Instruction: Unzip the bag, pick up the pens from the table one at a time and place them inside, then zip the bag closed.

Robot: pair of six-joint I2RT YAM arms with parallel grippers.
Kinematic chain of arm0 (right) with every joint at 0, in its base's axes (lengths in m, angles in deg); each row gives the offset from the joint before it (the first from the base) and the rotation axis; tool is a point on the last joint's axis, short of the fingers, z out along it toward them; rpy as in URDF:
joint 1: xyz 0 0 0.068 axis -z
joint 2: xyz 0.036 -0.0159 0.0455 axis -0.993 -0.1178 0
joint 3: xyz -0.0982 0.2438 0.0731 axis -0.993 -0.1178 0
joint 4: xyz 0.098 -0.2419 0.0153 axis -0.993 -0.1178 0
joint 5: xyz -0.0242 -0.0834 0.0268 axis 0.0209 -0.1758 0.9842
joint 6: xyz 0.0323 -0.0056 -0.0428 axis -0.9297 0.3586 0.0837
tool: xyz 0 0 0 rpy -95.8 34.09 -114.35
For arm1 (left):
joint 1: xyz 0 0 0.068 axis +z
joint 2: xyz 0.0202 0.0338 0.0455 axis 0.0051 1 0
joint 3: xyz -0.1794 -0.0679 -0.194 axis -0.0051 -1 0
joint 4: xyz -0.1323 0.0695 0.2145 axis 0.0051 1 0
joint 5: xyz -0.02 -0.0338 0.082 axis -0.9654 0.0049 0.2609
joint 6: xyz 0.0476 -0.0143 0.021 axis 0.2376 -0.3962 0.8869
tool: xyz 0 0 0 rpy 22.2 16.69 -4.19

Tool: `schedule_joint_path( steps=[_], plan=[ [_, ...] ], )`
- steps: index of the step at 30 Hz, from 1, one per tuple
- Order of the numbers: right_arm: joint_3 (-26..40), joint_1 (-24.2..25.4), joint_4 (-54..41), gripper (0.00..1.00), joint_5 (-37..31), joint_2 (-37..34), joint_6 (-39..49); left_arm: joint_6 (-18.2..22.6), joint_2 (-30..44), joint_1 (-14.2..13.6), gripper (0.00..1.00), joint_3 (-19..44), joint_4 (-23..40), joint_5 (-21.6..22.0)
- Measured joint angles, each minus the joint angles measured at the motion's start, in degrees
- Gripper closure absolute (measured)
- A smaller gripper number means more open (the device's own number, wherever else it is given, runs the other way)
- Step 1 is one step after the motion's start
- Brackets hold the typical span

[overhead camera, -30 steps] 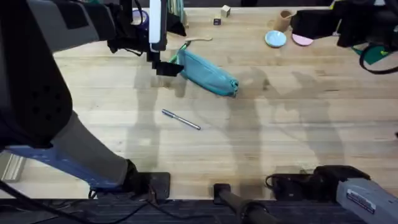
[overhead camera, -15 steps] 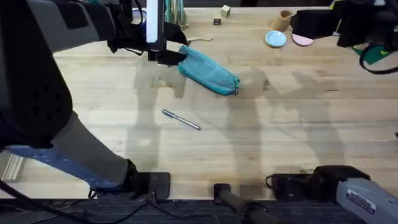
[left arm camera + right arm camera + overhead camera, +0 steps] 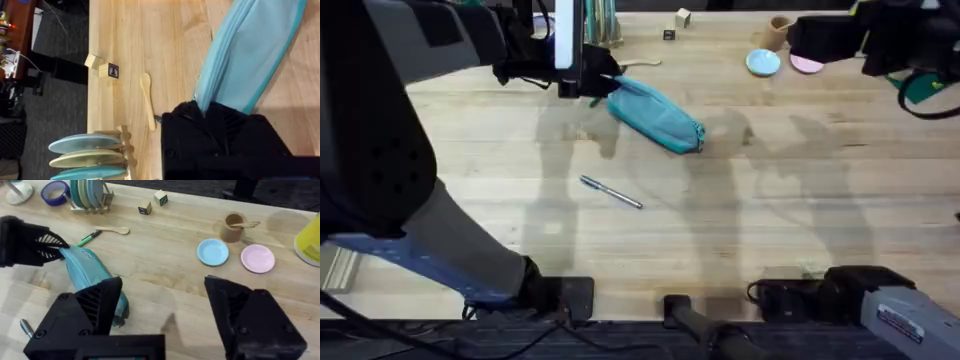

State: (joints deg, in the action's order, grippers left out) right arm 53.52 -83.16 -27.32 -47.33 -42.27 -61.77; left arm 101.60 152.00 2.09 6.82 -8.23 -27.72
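The left arm reaches up the left of the overhead frame, its left gripper [image 3: 588, 88] clamped on the near end of the bag [image 3: 657, 117], a soft teal pouch lying slantwise on the plank-grained table [image 3: 770, 200]. The right gripper [image 3: 162, 312] hangs with fingers wide apart. A slim silver pen [image 3: 611, 192] lies mid-frame.

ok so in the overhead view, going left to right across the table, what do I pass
Left gripper on the end of the bag, silver pen, teal bag, blue plate, pink plate.
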Motion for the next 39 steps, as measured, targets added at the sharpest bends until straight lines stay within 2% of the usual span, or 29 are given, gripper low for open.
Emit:
schedule_joint_path(
  steps=[4,8,13,17,22,29,39],
  plan=[
    [0.0,0.0,-0.1,0.005,0.0,0.0,-0.1,0.0,0.0,0.0,0.957,0.0,0.0,0.0],
    [0.0,0.0,-0.1,0.005,1.0,0.0,-4.3,0.0,0.0,0.0,0.957,0.0,0.0,0.0],
    [0.0,0.0,-0.8,0.005,7.4,0.0,-9.1,0.0,0.0,0.0,0.957,0.0,0.0,0.0],
    [0.1,-0.1,-5.4,0.005,11.7,0.0,-10.3,0.0,0.0,0.0,0.957,0.0,0.0,0.0],
    [0.1,-1.2,-11.8,0.005,13.7,0.0,-5.2,0.0,0.0,0.0,0.958,0.0,0.0,0.0],
    [0.1,-5.7,-21.3,0.005,13.5,0.0,5.6,0.0,0.0,0.0,0.958,0.0,0.0,0.0],
    [0.1,-7.4,-23.1,0.005,9.8,0.0,9.7,0.0,0.0,0.0,0.958,0.0,0.0,0.0]
  ],
)
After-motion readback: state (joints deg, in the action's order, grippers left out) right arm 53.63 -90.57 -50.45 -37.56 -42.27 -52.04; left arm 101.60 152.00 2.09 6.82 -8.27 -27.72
